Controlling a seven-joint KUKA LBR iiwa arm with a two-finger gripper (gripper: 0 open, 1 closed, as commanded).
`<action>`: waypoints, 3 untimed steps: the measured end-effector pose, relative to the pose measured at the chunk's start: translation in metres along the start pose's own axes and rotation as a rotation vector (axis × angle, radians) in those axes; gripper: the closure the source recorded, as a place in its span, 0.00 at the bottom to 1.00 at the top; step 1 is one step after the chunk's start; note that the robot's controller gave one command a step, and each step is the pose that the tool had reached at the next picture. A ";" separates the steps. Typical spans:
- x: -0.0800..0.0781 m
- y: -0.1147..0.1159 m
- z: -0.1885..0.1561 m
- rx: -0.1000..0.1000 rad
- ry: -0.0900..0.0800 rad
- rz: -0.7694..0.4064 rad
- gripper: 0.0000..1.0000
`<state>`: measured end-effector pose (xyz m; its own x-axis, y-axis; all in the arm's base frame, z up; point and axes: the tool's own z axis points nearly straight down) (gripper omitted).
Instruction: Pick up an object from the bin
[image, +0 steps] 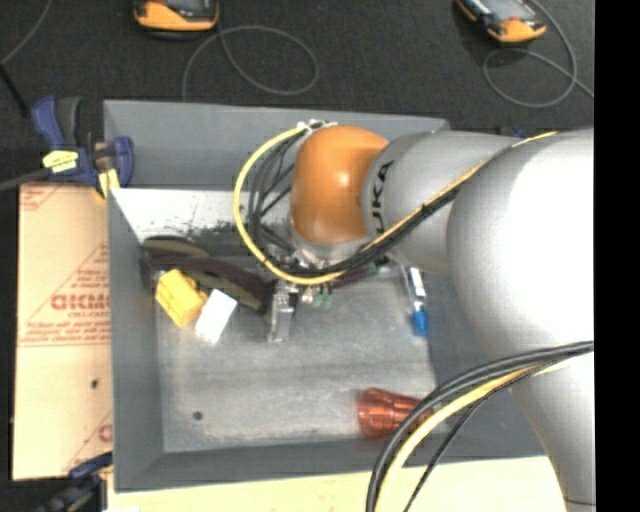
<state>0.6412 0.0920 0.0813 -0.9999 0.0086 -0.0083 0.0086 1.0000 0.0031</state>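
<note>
My gripper (279, 316) hangs below the orange cover, low over the bin floor a little left of the bin's middle. Its tip stands at the right end of a long dark brown thing (205, 268) that lies slantwise along the back left of the bin. Whether it touches that thing cannot be made out. A small white block (215, 316) lies just left of the gripper. A yellow block (178, 297) sits against the white one's left side.
A blue and white pen (416, 301) lies at the right, partly under the arm. A copper-coloured crumpled thing (386, 411) rests near the front right wall. The arm and its cables cover the back right of the bin.
</note>
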 end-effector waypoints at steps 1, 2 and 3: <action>-0.007 0.006 0.031 0.002 0.022 0.080 0.00; -0.004 0.018 0.013 -0.001 -0.003 0.142 0.00; -0.002 0.084 0.011 0.003 0.017 0.225 0.00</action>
<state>0.6436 0.1757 0.0709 -0.9728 0.2315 0.0092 0.2315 0.9728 -0.0005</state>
